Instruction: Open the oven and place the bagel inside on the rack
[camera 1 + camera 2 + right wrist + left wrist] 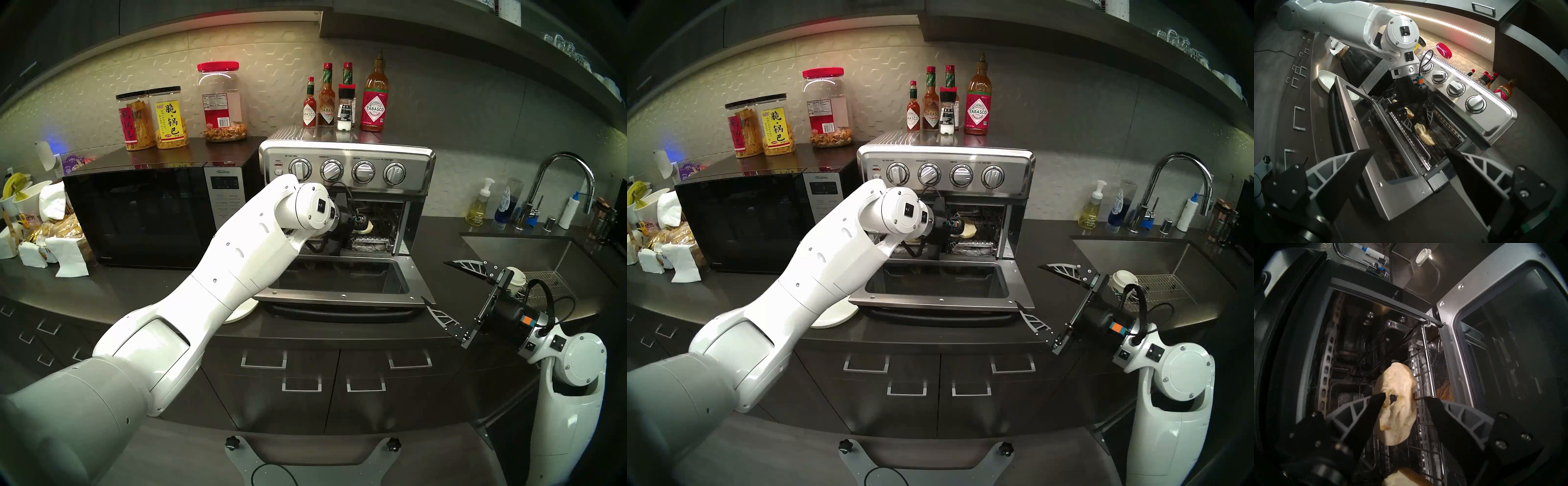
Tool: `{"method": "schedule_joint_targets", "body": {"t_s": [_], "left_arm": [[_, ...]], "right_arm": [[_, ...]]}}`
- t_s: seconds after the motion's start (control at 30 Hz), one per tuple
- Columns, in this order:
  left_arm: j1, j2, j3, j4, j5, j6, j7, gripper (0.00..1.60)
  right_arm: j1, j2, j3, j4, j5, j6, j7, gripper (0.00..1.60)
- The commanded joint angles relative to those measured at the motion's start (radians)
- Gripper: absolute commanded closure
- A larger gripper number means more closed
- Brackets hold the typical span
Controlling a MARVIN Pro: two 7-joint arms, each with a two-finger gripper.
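1. The toaster oven [346, 176] stands on the table [169, 295] with its glass door [339, 281] dropped flat, so the opening step looks done.
2. The left claw [1403, 400] reaches into the cavity with its jaws parted on either side of 1 bagel half [1396, 404]. The left finger [1373, 405] overlaps the half's edge in the left wrist view, and the right finger [1439, 411] stands clear of it. I judge the half released, or just about so.
3. That half lies on the wire rack [1425, 378], though it looks tilted rather than flat in the right wrist view; how it is propped I cannot tell.
4. A 2nd bagel half [1409, 112] sits nearer the left claw's base, also inside the oven; only its edge shows at the bottom of the left wrist view.
5. The right claw [441, 288] hangs wide open and empty over the table, near the door's right corner.
6. Handling, as a judgement: each half is light, soft and springy, with a dry crumb face that grips well and will not slip. It dents under a hard pinch and can tear at the centre hole.
7. The best hold would be across the outer rim, edge to edge, with gentle pressure.
8. The rack's thin rods can snag a fingertip, so any nudge to flatten the half should come from above.
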Motion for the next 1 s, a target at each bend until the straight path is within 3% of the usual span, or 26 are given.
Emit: {"method": "schedule_joint_targets", "body": {"t_s": [0.0, 0.5, 0.53, 0.57, 0.6, 0.7, 0.73, 0.77, 0.97], "left_arm": [[0.014, 0.012, -0.016, -0.099, -0.015, 0.023, -0.021, 0.00], [0.081, 0.073, -0.052, -0.243, -0.034, 0.071, -0.066, 0.04], [0.086, 0.075, -0.055, -0.248, -0.035, 0.069, -0.063, 0.48], [0.087, 0.076, -0.056, -0.249, -0.036, 0.069, -0.063, 1.52], [0.089, 0.076, -0.057, -0.250, -0.036, 0.068, -0.062, 1.60], [0.093, 0.078, -0.058, -0.254, -0.038, 0.065, -0.060, 1.60], [0.094, 0.078, -0.058, -0.257, -0.037, 0.066, -0.060, 1.44], [0.097, 0.078, -0.059, -0.259, -0.036, 0.067, -0.055, 0.00], [0.098, 0.080, -0.064, -0.266, -0.041, 0.070, -0.052, 0.00]], "right_arm": [[0.005, 0.002, -0.001, -0.014, 0.010, 0.002, 0.002, 0.00], [0.005, 0.002, -0.001, -0.014, 0.010, 0.002, 0.002, 0.00], [0.005, 0.002, -0.001, -0.014, 0.010, 0.002, 0.003, 0.00], [0.005, 0.002, -0.001, -0.014, 0.010, 0.002, 0.003, 0.00], [0.005, 0.002, -0.001, -0.014, 0.010, 0.002, 0.003, 0.00], [0.005, 0.002, -0.001, -0.014, 0.010, 0.002, 0.002, 0.00], [0.005, 0.002, -0.001, -0.014, 0.010, 0.002, 0.002, 0.00], [0.005, 0.002, -0.001, -0.014, 0.010, 0.002, 0.002, 0.00], [0.005, 0.002, -0.001, -0.014, 0.010, 0.002, 0.002, 0.00]]}}
